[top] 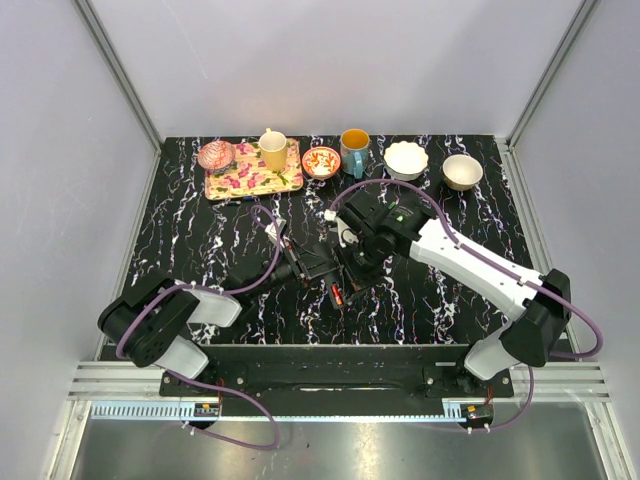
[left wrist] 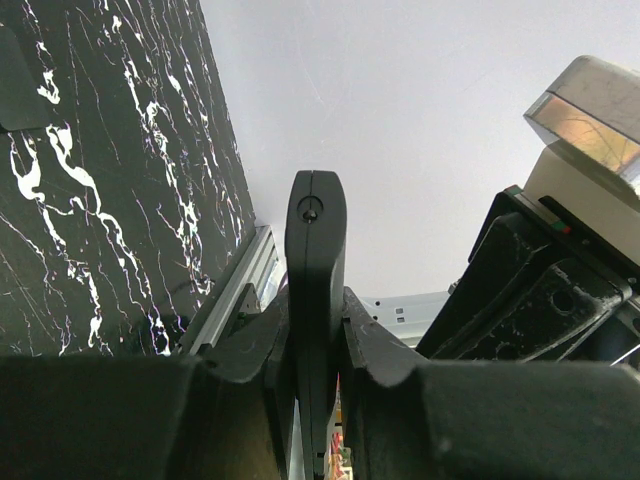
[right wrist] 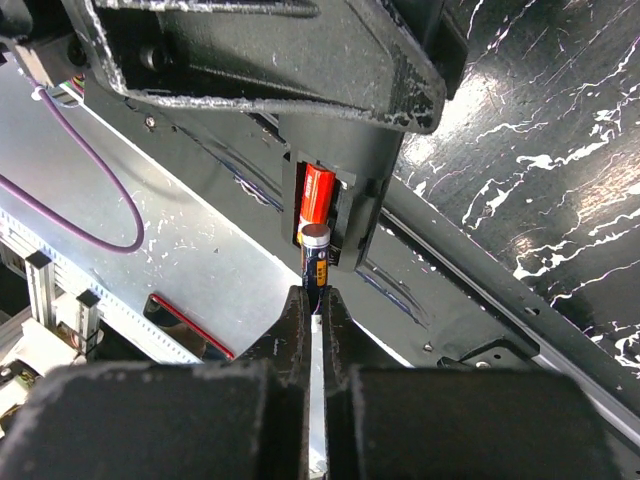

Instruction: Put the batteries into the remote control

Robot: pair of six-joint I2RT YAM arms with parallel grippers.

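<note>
One battery [right wrist: 314, 256] pinched by the right tool [right wrist: 315, 300] faces the remote control [left wrist: 315, 250] the left tool [left wrist: 315, 328] clamps.

Smooth black plastic remote control [left wrist: 315, 300], faintly glossy, against a polished black tabletop [left wrist: 100, 200] veined white like marble — and a shiny-wrapped battery [right wrist: 314, 260] with a bare metal cap.

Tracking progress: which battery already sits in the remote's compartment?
The red battery; it lies inside the remote control. The dark battery is pinched by the right gripper at the opening.
</note>
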